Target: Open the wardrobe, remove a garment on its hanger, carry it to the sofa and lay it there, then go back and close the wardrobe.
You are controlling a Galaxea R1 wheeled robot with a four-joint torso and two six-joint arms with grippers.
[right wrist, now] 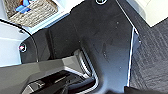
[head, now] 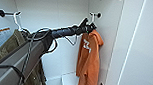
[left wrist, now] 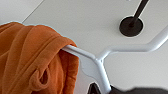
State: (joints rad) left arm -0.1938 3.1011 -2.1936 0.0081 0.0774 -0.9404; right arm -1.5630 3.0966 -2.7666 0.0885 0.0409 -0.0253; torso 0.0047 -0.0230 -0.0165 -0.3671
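The orange hooded sweatshirt [head: 88,58], white chest print unreadable, hung on its thin white hanger [left wrist: 105,53]; the left pincer's [head: 91,27] grip I couldn't tell.

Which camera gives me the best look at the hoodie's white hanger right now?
The left wrist view: the hanger appears close up, its white arm running under the orange hoodie. In the head view the hanger is small, with the left gripper at it. The right wrist view faces carpet.

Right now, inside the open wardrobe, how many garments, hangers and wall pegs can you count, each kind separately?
Garments: 2, the orange hoodie and the olive-green garment
White hangers: 2
Black wall pegs: 2
Total: 6
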